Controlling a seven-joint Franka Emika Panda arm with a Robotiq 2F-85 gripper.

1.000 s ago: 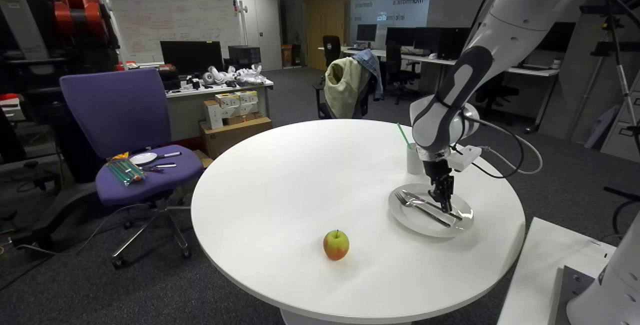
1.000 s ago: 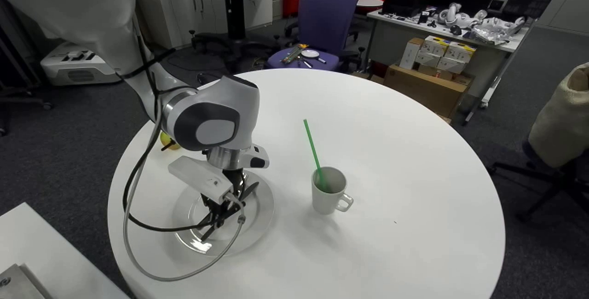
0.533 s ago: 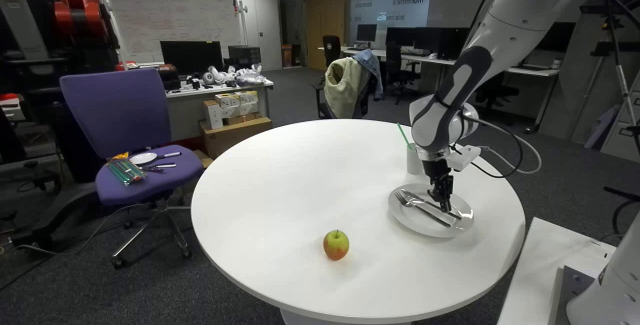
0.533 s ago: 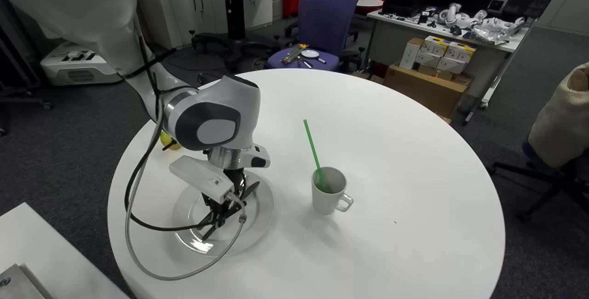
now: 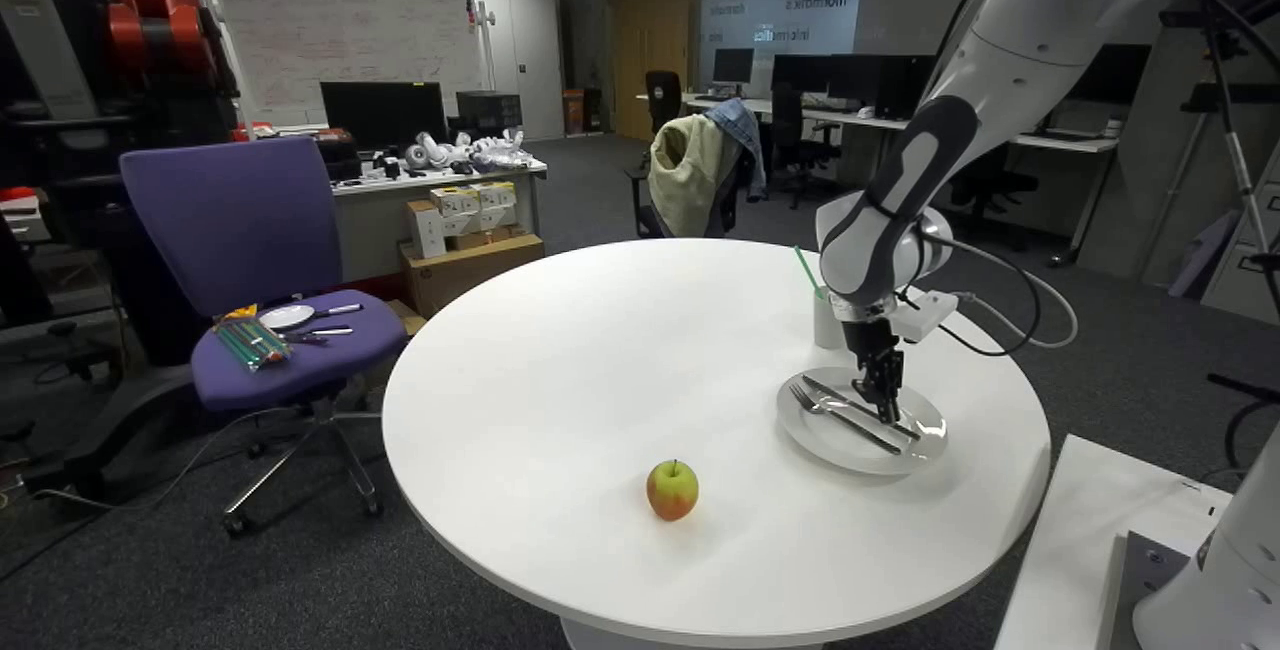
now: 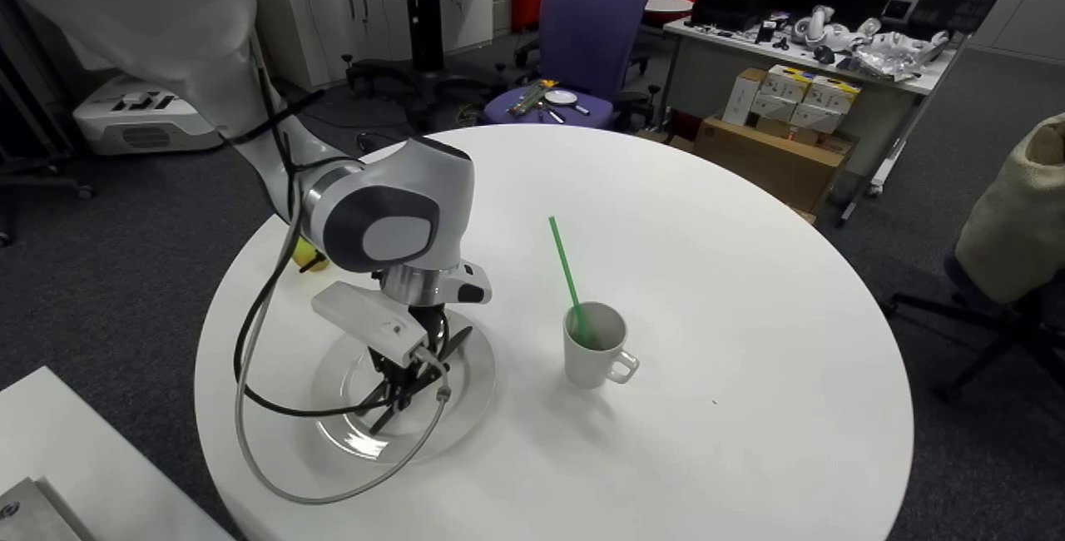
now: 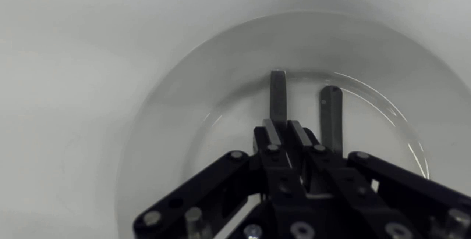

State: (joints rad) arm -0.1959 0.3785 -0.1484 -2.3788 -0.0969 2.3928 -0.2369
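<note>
A knife (image 5: 825, 390) with a dark handle and a fork (image 5: 865, 433) lie side by side across a white plate (image 5: 800, 435). My gripper (image 5: 887, 418) points down over the plate, shut on the knife's handle. In the wrist view the knife handle (image 7: 278, 95) runs out between the fingertips of the gripper (image 7: 280, 123). The fork handle (image 7: 331, 117) lies just right of the right finger, outside the grip. The gripper covers the rest of both utensils there. Whether the knife still rests on the plate, I cannot tell.
Close behind the plate stands a white mug (image 6: 592, 362) with a green straw (image 6: 566, 262) in it. An apple (image 5: 672, 490) sits nearer the front of the round white table (image 5: 560, 410). A purple chair (image 5: 240, 230) stands beyond the table's edge, and a cable (image 6: 250, 441) loops beside the arm.
Over the last half second the gripper has shifted slightly sideways, and the knife has moved a little with it. Fork, plate, mug and apple stay where they were.
</note>
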